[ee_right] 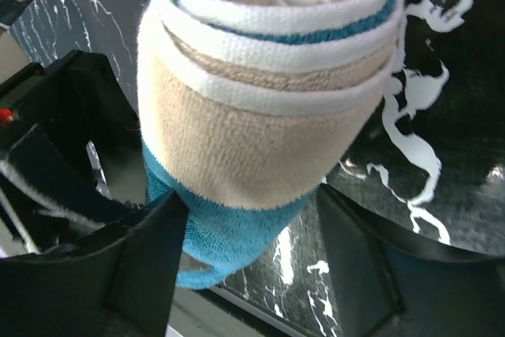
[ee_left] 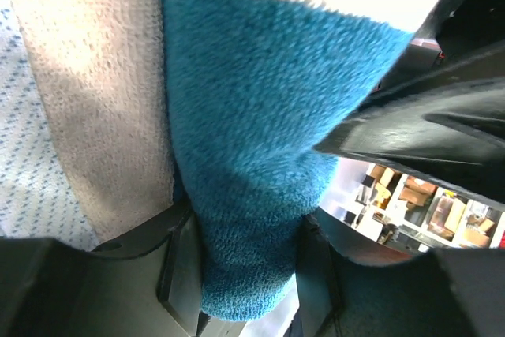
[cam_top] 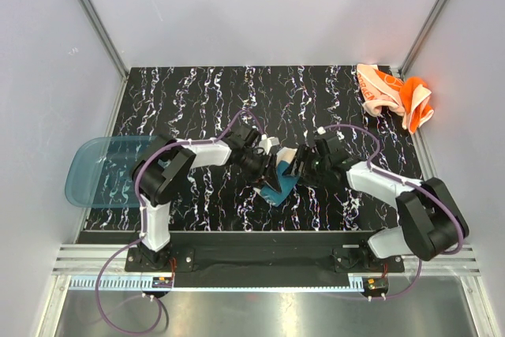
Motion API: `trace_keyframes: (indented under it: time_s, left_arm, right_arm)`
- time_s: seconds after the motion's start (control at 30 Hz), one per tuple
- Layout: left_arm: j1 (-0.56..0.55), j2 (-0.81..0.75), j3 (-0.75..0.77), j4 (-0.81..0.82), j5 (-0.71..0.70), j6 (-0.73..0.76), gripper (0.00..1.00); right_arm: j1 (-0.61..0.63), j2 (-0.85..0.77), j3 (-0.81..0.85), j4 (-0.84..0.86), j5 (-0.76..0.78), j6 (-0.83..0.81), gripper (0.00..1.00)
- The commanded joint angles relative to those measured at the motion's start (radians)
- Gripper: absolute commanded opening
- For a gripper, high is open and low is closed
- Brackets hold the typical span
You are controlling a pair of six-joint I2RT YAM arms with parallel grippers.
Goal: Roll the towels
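Desk (cam_top: 197, 92), black marbled. Teal towel (cam_top: 278, 189), mostly rolled. Left tool (ee_left: 237, 270) clenched on it; right tool (ee_right: 248, 250) straddles the roll, grip indeterminable. Recommended: keep layers tight, edges aligned.

Place: a robotics lab test cell.
Enclosure: plain white panels (cam_top: 260, 5) in aluminium framing (cam_top: 95, 17) box in a black marbled worktop (cam_top: 197, 92).
Rig: left arm (cam_top: 158, 187) and right arm (cam_top: 418, 219) stand by a slotted rail (cam_top: 87, 260), trailing purple cables (cam_top: 233, 121).

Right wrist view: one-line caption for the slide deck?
Rolled teal towel, cream spiral end toward the camera, between the fingers of the right gripper above the black marbled table.
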Motion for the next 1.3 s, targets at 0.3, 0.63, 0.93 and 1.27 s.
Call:
trace_keyframes:
  time_s: [0.3,0.63,0.93,1.27]
  left_arm:
    - [-0.010,-0.077,0.105,-0.296,-0.342,0.136,0.68]
    - [-0.117,-0.299,0.143,-0.383,-0.753,0.216,0.77]
    - [-0.291,-0.378,0.119,-0.318,-0.987,0.279,0.79]
    - [-0.348,-0.250,0.125,-0.277,-1.073,0.248,0.79]
  right_arm:
    - [0.043,0.155,0.081,-0.086,0.140,0.006,0.58]
    - [0.072,0.244,0.132,-0.125,0.146,0.009,0.57]
    - [0.075,0.269,0.159,-0.142,0.131,0.006,0.57]
    - [0.077,0.267,0.170,-0.162,0.125,0.002,0.58]
